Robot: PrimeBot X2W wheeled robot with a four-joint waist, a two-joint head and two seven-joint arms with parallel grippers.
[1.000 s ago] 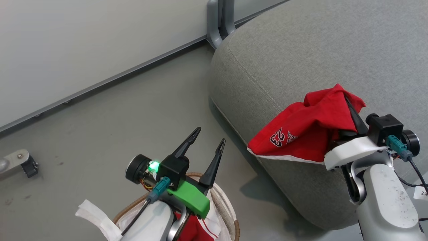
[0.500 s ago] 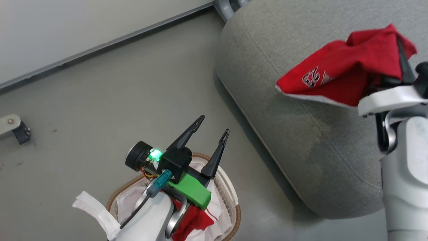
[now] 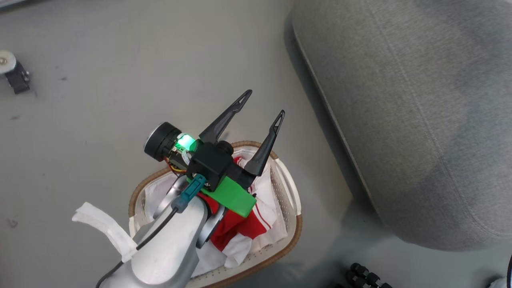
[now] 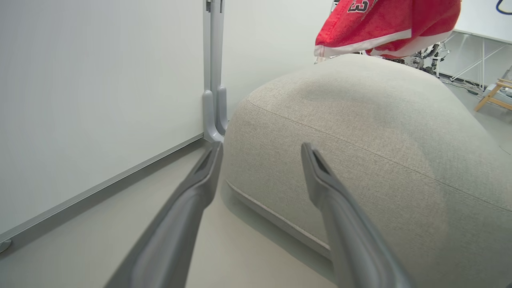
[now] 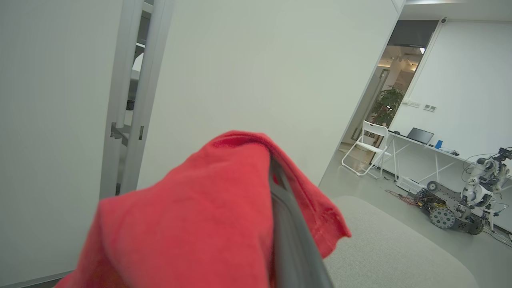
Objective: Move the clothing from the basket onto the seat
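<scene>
The basket (image 3: 294, 224), cream with a brown rim, stands on the floor beside the seat (image 3: 404, 104) and holds crumpled red and white clothing (image 3: 236, 230). My left gripper (image 3: 264, 104) hovers open above the basket's far rim, with nothing between its fingers (image 4: 200, 192). In the left wrist view a red garment (image 4: 384, 24) with white trim and a printed number hangs above the top of the seat (image 4: 360, 132). My right gripper (image 5: 269, 176) is shut on that red garment (image 5: 200, 224), which drapes over it and hides one finger.
A pale partition wall with a grey post foot (image 4: 214, 120) stands behind the seat. A metal caster (image 3: 12, 72) lies on the floor at the far left, and black wheels (image 3: 366, 274) show by the bottom edge. A folding chair (image 5: 370, 148) and another robot (image 5: 460, 204) stand farther off.
The head camera has tilted down toward the basket. My right gripper, still holding the red garment, has risen out of the head view. The left gripper has stayed open over the basket.
</scene>
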